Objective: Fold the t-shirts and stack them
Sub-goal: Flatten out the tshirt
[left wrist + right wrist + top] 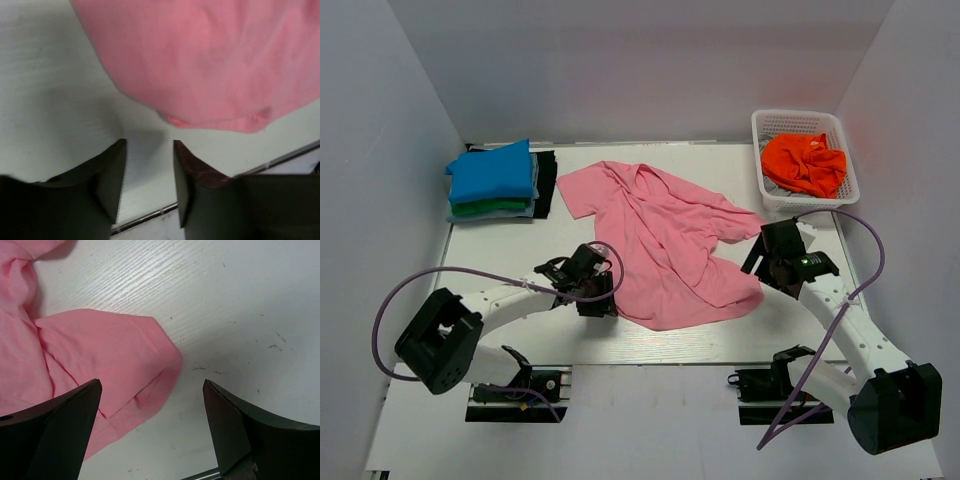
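Pink t-shirt lies crumpled mid-way across the counter — your left hand sits at its near hem, fingers partly apart, pinching nothing. Your right hand is spread wide over the right corner of that hem. Blue shirt tops the green shirt far left — orange shirt is in the basket.

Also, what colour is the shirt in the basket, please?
The shirt is orange, clearest in the top external view.

A white plastic lattice basket stands at the far right corner of the white table.
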Available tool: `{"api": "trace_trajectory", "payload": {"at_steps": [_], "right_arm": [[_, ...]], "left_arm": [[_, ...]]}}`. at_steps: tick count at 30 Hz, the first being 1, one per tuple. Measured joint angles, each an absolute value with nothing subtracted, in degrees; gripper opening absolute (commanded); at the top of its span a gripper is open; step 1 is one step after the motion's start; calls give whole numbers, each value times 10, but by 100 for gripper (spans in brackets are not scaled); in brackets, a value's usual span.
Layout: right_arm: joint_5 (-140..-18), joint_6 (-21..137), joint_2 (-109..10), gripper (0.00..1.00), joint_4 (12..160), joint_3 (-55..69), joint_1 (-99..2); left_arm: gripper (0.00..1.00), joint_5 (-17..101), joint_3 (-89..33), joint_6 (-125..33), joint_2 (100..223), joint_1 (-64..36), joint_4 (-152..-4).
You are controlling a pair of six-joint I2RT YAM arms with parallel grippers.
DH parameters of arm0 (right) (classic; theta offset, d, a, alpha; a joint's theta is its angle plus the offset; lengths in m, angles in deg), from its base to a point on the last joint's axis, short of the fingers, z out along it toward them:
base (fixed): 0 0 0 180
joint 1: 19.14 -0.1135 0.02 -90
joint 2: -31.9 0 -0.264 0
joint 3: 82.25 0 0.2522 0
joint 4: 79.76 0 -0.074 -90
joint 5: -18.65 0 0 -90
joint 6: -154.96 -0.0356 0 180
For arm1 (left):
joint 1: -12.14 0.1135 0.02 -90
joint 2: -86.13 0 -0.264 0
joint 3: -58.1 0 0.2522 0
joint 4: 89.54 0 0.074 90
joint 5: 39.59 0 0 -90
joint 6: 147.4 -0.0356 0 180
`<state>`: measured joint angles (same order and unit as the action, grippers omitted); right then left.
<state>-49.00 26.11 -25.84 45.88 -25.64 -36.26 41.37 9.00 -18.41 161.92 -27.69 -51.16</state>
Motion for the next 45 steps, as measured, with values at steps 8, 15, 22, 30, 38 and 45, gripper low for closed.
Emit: {"api": "trace_trajectory", "payload": {"at_steps": [8, 15, 22, 30, 38, 45], "right_arm": [[-485, 261, -257, 88, 447, -263, -353], [-486, 262, -256, 88, 445, -278, -346], [-487, 263, -260, 81, 446, -282, -337], [-553, 270, -311, 74, 465, -323, -330], [-612, 271, -338, 70, 520, -375, -330], [-613, 278, -349, 41, 585, -379, -329]], "left_arm": [[49, 441, 39, -186, 1697, -298, -538], [30, 446, 31, -182, 1711, -306, -551], [0, 458, 8, -176, 1738, -311, -542], [0, 474, 9, -161, 1667, -312, -452], [3, 477, 39, -131, 1558, -312, -408], [0, 481, 55, -118, 1548, -312, -391]]}}
